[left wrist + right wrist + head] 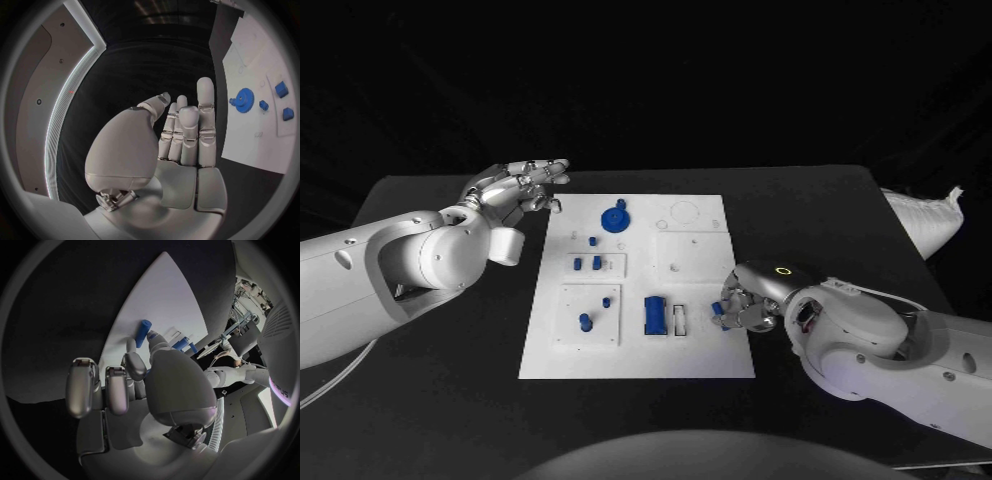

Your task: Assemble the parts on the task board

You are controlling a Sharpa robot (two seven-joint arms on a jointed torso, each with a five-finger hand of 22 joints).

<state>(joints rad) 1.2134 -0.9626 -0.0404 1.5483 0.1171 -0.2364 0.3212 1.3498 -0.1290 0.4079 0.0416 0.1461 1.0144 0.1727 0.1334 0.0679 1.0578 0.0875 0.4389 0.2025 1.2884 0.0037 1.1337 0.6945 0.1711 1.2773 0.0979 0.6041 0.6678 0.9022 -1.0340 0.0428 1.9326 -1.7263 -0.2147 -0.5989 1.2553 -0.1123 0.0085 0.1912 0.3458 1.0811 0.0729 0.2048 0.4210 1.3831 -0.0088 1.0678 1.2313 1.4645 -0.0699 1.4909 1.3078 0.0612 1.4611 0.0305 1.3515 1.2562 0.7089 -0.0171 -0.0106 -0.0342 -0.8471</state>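
hiding its fingertips, right hand (pixel 750 303) pinches blue peg (pixel 144 333).

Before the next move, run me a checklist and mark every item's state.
1. Right robot hand pinches the small blue part: ok.
2. Left robot hand empty, fingers apart, off the task board: ok.
3. Blue gear lies on the board, away from both hands: ok.
4. Long blue block apart from the right robot hand: ok.
5. Seat for the held part: cannot tell.
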